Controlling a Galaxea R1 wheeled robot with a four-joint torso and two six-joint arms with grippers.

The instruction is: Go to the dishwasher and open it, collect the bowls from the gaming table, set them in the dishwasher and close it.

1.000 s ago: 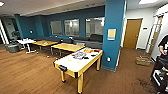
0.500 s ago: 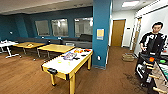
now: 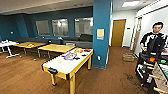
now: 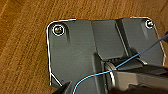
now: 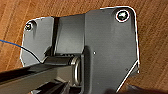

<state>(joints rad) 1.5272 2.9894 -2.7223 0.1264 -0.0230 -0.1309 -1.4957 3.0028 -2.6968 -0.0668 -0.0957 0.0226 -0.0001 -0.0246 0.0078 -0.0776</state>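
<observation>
The gaming table [image 3: 160, 72] sits at the far right of the head view, a person [image 3: 153, 41] just behind it (whether either gripper is open, I cannot tell). Driving closer risks clipping that person or the yellow-legged table [image 3: 68, 62].

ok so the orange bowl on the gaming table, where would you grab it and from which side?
Probably by the rim, coming down from above on the robot's near side. The orange bowl sits up on the gaming table close to a green one, so that flank is crowded. Rods stick out lower down, and a person stands behind. Its exact shape is too small to tell.
</observation>
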